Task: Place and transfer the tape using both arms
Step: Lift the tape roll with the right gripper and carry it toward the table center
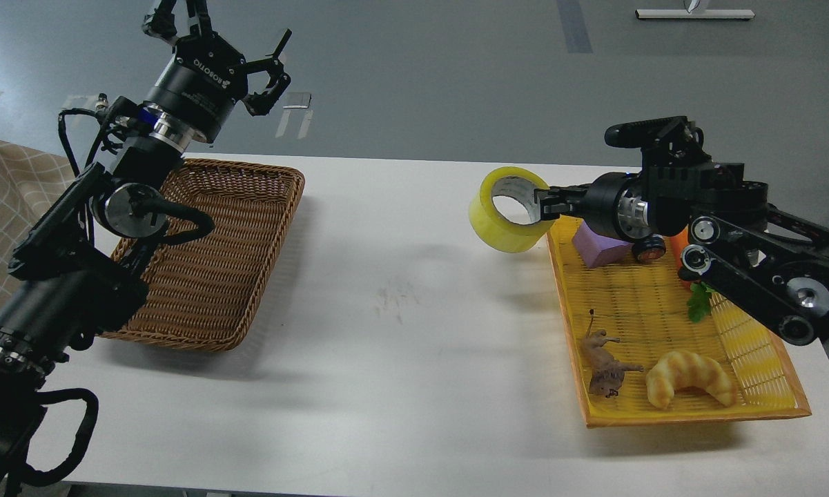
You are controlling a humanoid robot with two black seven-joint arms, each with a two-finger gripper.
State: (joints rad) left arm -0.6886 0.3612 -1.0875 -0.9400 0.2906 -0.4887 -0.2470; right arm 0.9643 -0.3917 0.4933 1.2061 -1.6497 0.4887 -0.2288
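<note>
The tape (498, 228), a wide translucent yellow roll with a grey-white core, hangs in the air above the table, just left of the yellow tray's far left corner. My right gripper (547, 205) is shut on the roll's right wall, one finger inside the core. My left gripper (266, 72) is raised high above the far edge of the brown wicker basket (207, 290), fingers spread open and empty, far from the tape.
The yellow tray (752, 366) at the right holds a purple block (597, 246), a toy lion (604, 369), a croissant toy (690, 376) and an orange item with green leaves (697, 304). White table (414, 331) lies between basket and tray.
</note>
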